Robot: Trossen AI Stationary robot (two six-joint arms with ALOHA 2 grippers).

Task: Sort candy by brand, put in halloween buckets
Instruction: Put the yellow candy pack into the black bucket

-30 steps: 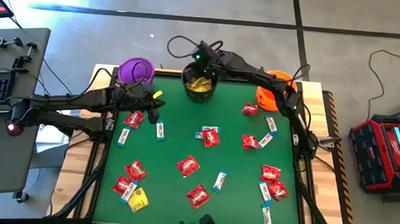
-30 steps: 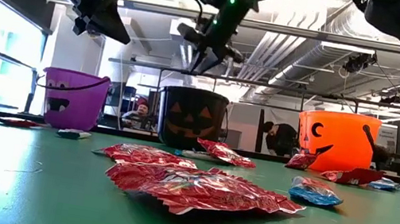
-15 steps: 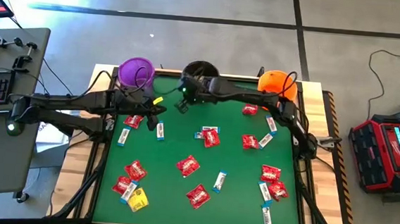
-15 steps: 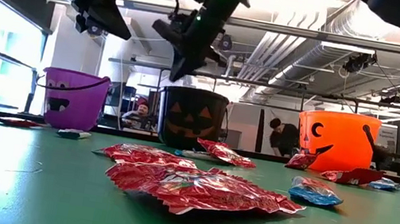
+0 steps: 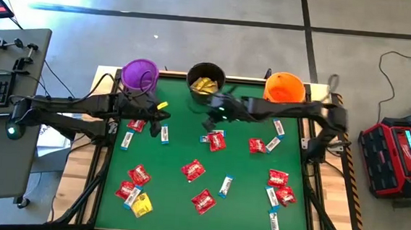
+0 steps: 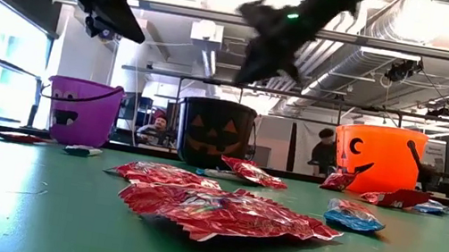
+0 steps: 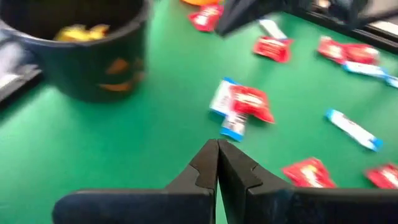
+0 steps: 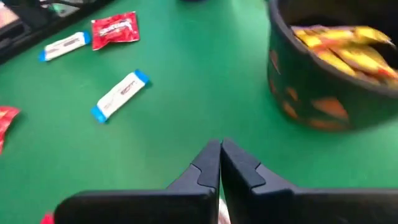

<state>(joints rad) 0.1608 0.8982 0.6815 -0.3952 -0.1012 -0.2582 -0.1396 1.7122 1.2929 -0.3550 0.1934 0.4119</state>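
**Right arm clear of the black bucket, both tools empty**

We log the right tool over open green surface, just in front of the black bucket. A second ago it hung over that bucket's mouth with its fingers parted; now they are pressed together with nothing between them. Yellow packets lie inside the black bucket, so we judge a yellow piece has just been dropped and the arm is heading away.

The left tool hovers near the purple bucket, fingers also shut tight and empty, barely shifted over the same second.

3 buckets stand along the far edge: purple, black, orange. The purple and orange look empty.

Much is left loose:
- red packets scattered mid-surface and toward the right side
- white-and-blue bars among them
- 1 yellow packet near the front left corner

Our read: early to middle of the sort. The right tool must open before its next pick.
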